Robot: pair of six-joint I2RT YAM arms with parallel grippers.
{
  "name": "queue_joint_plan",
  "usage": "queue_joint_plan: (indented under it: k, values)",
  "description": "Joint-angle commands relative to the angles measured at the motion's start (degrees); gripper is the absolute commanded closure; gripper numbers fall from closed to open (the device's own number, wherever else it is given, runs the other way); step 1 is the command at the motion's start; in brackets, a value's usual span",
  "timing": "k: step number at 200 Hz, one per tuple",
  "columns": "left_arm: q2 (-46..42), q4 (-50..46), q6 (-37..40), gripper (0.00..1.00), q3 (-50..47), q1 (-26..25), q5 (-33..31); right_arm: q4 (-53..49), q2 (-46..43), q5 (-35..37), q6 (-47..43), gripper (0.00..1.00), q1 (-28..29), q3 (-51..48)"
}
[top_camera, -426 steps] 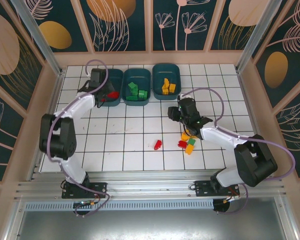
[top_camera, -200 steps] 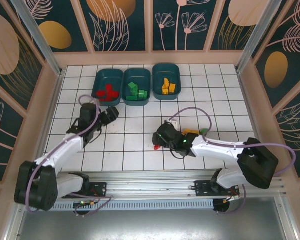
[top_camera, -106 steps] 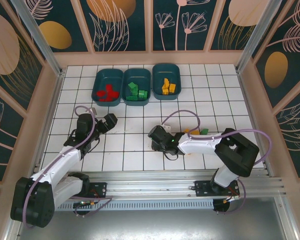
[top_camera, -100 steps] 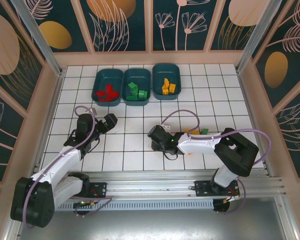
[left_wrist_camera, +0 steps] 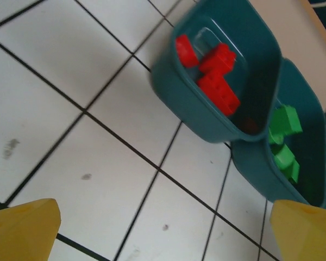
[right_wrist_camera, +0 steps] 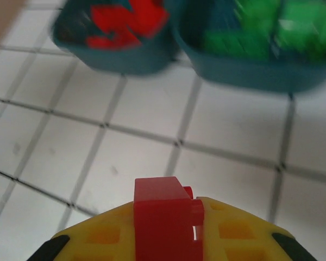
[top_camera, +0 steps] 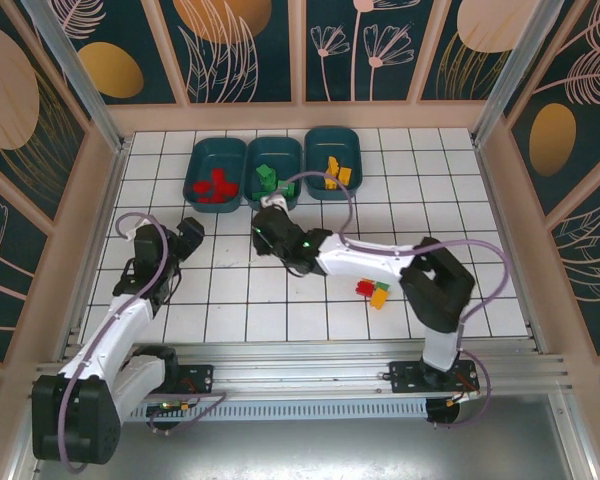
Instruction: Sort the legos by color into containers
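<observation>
Now we are clenching a small red plastic brick (right_wrist_camera: 160,212) in our right end effector (right_wrist_camera: 168,242), aiming to release squarely above the red-filled teal bin (right_wrist_camera: 119,58).

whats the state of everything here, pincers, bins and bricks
left pincer, open, empty
right pincer, shut on a red lego
left bin, holds red legos
middle bin, holds green legos
right bin, holds yellow legos
loose legos, red, green and yellow, lying close together on the table
</observation>
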Motion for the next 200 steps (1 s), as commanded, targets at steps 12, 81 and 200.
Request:
queue_joint_plan:
  k: [12, 81, 200]
  values:
    - [-2.8, 0.9, -2.0, 0.02, -4.4, 1.4, 1.0, 5.2, 10.4, -2.9, -14.9, 0.85, -3.5, 12.8]
    - [-3.2, 0.8, -0.6, 0.02, -5.2, 1.5, 7.7, -1.4, 31.7, -9.6, -20.2, 0.84, -9.3, 42.2]
    - [-4.1, 0.7, 0.9, 0.01, -3.4, 1.4, 11.8, -10.7, 40.9, -12.4, -19.2, 0.42, -10.3, 58.6]
